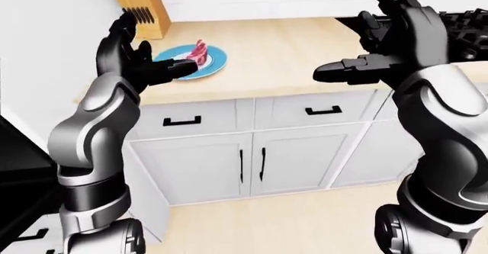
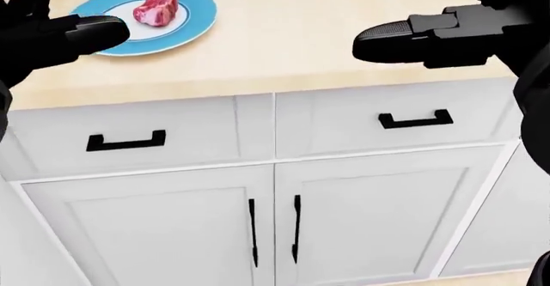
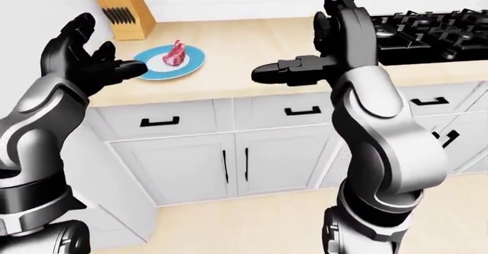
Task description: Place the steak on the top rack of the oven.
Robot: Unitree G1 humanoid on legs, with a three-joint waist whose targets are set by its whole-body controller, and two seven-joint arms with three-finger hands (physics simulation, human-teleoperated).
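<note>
A red raw steak (image 2: 157, 4) lies on a blue plate (image 2: 191, 25) on the wooden counter (image 2: 284, 35), at the upper left of the head view. My left hand (image 1: 141, 59) is open and empty, held just left of the plate, apart from the steak. My right hand (image 1: 381, 42) is open and empty, raised over the right part of the counter. The oven does not show clearly; only the black stove top (image 3: 427, 31) is seen at the right of the right-eye view.
A wooden knife block (image 1: 141, 5) stands at the top left of the counter. White cabinet doors and drawers with black handles (image 2: 275, 221) are below the counter. A dark appliance edge (image 1: 15, 174) is at the far left.
</note>
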